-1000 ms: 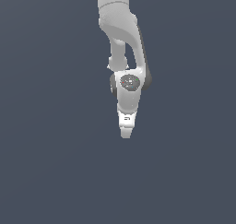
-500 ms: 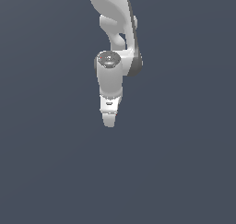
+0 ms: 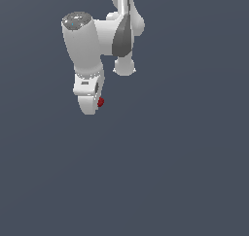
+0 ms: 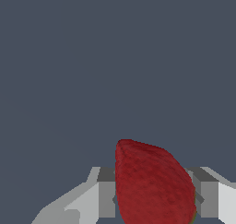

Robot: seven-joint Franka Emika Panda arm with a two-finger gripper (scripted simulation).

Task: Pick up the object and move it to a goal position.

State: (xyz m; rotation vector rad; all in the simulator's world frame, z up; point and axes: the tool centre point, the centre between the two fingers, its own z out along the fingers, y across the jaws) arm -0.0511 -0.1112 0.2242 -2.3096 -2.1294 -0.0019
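Toward the exterior view's left, the claw (image 3: 90, 104) is gripping the strawberry (image 3: 100, 102), its fingers (image 4: 107, 197) closing on both sides. Pickup looks done; carrying to a goal, which neither view is showing, remains. Only the wrist view is revealing the pinch and a green edge

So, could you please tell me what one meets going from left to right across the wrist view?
One finger of the hand → the red strawberry held between the fingers → the other finger.
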